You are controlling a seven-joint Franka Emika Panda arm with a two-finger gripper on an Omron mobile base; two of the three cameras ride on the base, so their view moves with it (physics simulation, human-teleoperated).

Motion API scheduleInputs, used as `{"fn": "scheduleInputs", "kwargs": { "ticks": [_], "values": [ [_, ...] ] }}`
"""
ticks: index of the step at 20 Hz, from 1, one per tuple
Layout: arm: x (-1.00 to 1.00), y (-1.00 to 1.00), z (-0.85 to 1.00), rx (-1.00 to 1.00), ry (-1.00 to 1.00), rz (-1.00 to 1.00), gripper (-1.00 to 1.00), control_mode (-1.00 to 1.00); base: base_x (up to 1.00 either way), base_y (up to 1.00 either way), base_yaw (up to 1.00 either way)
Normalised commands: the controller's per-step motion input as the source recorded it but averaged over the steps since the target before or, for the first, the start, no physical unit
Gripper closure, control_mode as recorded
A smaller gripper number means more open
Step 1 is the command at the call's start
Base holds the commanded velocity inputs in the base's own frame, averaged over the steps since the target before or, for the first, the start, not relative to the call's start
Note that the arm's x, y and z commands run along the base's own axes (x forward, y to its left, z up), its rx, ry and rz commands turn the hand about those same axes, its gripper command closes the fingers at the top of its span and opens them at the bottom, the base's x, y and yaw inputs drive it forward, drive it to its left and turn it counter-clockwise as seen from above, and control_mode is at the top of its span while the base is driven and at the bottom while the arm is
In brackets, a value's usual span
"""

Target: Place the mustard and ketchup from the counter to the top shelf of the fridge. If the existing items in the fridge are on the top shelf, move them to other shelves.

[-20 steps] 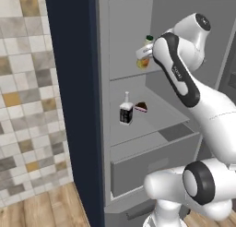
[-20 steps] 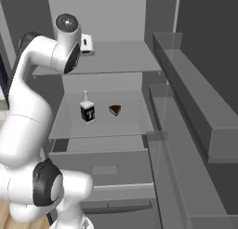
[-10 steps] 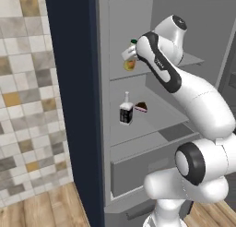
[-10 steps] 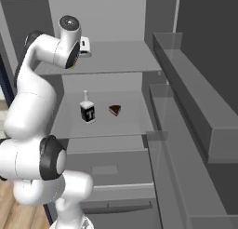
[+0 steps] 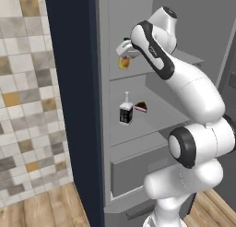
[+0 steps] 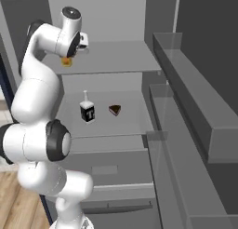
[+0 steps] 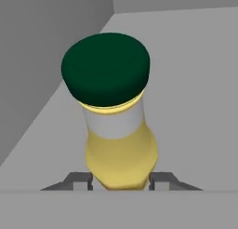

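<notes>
Robot arm [image 5: 193,97]: glossy white rounded shells throughout, joined by dark charcoal bands at each joint. Round dark cap on the joint nearest the fridge [image 5: 73,106] top. Bulbous white base segment. Finger tips [image 7: 76,180] small, grey, blocky. No cables or screws discernible.

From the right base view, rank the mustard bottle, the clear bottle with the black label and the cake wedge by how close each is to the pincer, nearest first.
1. Slim yellow mustard bottle with dark green cap: clamped in the pincer, at the top shelf's left front.
2. Clear narrow-necked bottle with black label: on the shelf below, left side.
3. Dark chocolate cake wedge: same lower shelf, further right.
</notes>
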Motion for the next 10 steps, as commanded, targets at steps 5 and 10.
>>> {"fn": "scheduleInputs", "kwargs": {
  "ticks": [5,10],
  "values": [
    [0.0,0.09,-0.05,0.0,0.0,0.01,-1.0,-1.0,0.0,0.0,0.0],
    [-0.01,0.0,0.0,0.0,-0.04,0.0,-1.0,-1.0,0.0,0.0,0.0]
  ]
}}
